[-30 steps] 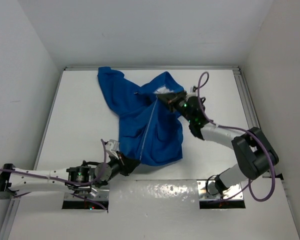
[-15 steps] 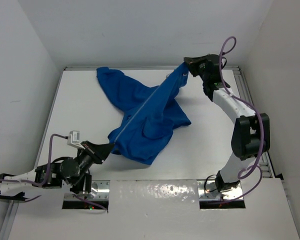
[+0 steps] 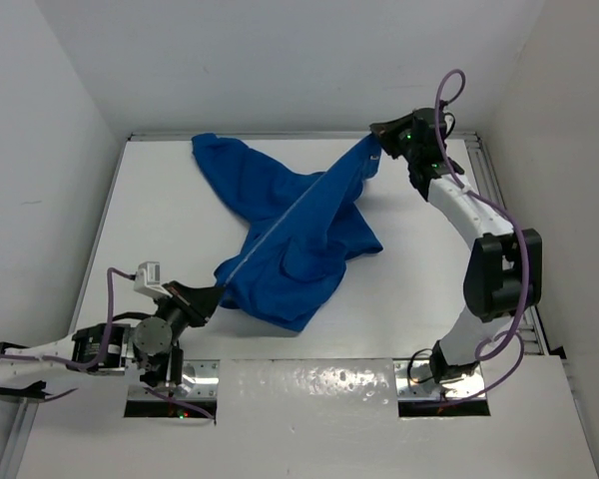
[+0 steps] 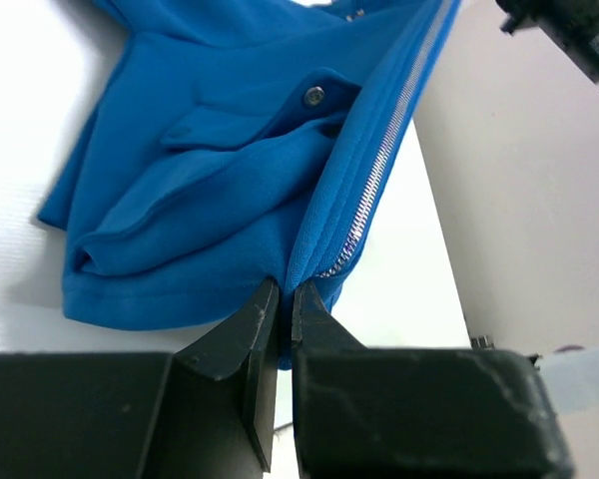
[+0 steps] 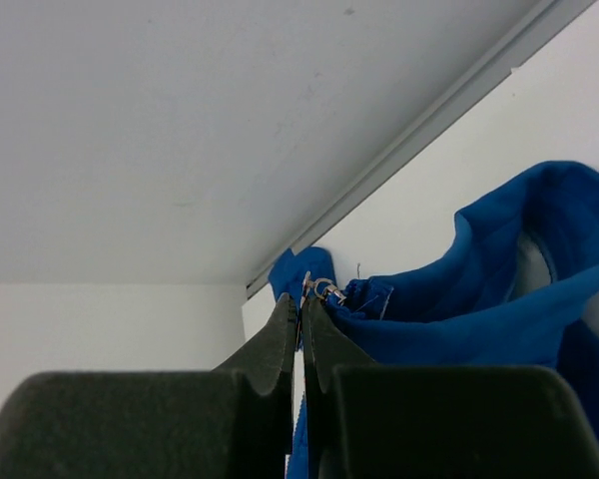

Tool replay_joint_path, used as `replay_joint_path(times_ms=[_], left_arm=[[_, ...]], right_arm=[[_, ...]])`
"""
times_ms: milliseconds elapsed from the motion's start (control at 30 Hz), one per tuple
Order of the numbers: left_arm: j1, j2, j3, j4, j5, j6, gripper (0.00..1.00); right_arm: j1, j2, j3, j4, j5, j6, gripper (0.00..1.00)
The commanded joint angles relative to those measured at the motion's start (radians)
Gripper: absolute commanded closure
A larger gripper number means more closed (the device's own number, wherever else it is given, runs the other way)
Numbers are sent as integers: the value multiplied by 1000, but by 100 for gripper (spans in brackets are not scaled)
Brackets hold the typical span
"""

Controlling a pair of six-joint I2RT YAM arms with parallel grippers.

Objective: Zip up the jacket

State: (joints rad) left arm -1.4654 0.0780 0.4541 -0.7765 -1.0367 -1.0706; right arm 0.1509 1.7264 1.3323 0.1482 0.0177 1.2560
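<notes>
The bright blue jacket [image 3: 290,225] is stretched across the table from front left to back right, its silver zipper [image 3: 285,215] running closed along the taut line. My left gripper [image 3: 212,295] is shut on the jacket's bottom hem [image 4: 298,284] at the foot of the zipper [image 4: 379,170]. My right gripper [image 3: 378,140] is shut on the silver zipper pull [image 5: 319,289] at the collar end [image 5: 449,309], near the back wall. A pocket snap [image 4: 313,96] shows in the left wrist view.
The table's back rail [image 3: 299,135] lies just behind the right gripper. The right side rail [image 3: 489,190] runs beside the right arm. One sleeve lies stretched out to the back left. The arm bases [image 3: 309,384] sit on mounts at the near edge.
My right gripper has pulled the zipper pull up and to the back right corner. My left gripper has drawn the hem to the left, and the jacket has been pulled taut.
</notes>
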Motion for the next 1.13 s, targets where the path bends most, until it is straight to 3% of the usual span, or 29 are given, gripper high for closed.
replay_joint_path(times_ms=[0,67,100,133,167,200,233,267,300,367,533,633,733,800,900,967,1100], left_arm=[[-10,25,70,-27,-101,15,100],[-10,45,99,20,-123,43,85],[-10,71,115,34,-129,81,64],[-10,84,133,42,-140,95,55],[-10,116,171,49,-144,106,43],[-10,132,188,58,-154,138,37],[-10,150,205,69,-157,161,17],[-10,167,240,110,-160,191,11],[-10,204,260,134,-152,261,5],[-10,259,311,186,-148,305,2],[-10,351,339,314,-108,403,0],[-10,400,345,384,-71,446,0],[-9,457,373,391,-23,466,0],[-10,489,394,393,-10,469,0],[-10,509,417,399,19,478,0],[-10,496,397,442,47,492,0],[-9,459,318,536,112,500,0]], right_arm=[[-94,-76,82,136,150,-98,100],[-90,-93,88,108,79,-99,98],[-86,-102,85,97,64,-104,89],[-83,-126,84,79,45,-106,61],[-83,-140,73,77,6,-106,46],[-85,-155,73,67,-13,-110,34],[-83,-192,74,57,-15,-131,26],[-83,-215,76,48,-28,-142,14],[-83,-238,74,42,-41,-151,10],[-83,-310,73,16,-53,-182,1],[-82,-484,-60,37,-281,-185,1],[-73,-625,-281,155,-463,-132,1],[-62,-787,-470,125,-553,-177,1],[-60,-935,-559,-40,-605,-254,1],[-60,-1130,-588,-374,-532,-471,1],[-60,-1212,-596,-529,-455,-506,1],[-60,-1355,-595,-705,-369,-561,1]])
